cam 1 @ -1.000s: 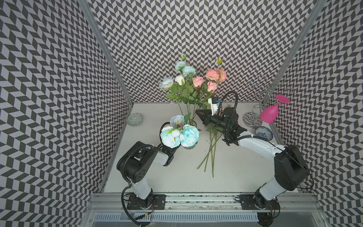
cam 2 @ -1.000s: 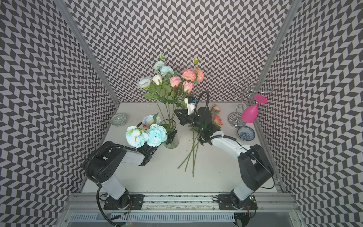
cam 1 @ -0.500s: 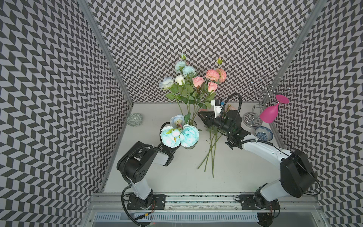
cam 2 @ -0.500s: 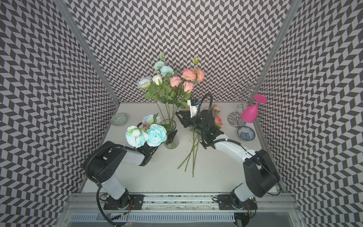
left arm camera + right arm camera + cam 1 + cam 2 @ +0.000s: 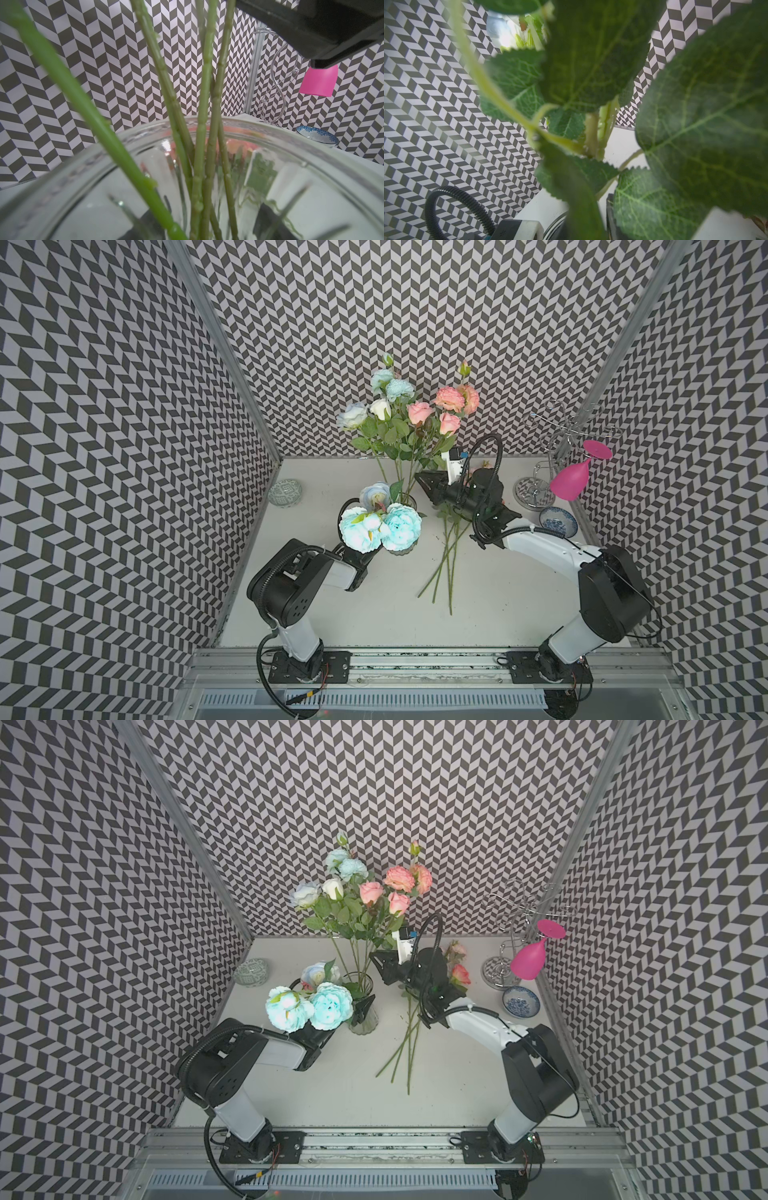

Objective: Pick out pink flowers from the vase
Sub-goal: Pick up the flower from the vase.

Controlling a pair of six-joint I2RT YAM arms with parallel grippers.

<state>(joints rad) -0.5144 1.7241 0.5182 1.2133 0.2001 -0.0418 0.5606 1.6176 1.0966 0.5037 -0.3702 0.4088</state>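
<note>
Clear ribbed glass vase (image 5: 365,1021), flared rim, on counter (image 5: 374,614); left hand (image 5: 360,1007) clenched on it. Ruffled pink flowers (image 5: 449,399): some upright in vase, others flat alongside. Among leaves (image 5: 591,62), right hand (image 5: 426,485), grip unclear.

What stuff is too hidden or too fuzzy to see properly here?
- Left claw: pale blue flowers cover most of it in both top views.
- Right claw: too small in the top views to tell if it pinches a stem; blurry leaves fill the right wrist view.
- Vase: its bottom is cut off by the left wrist view's edge.
- Pink flowers on the table: the right arm hides most of their blooms in a top view.
</note>
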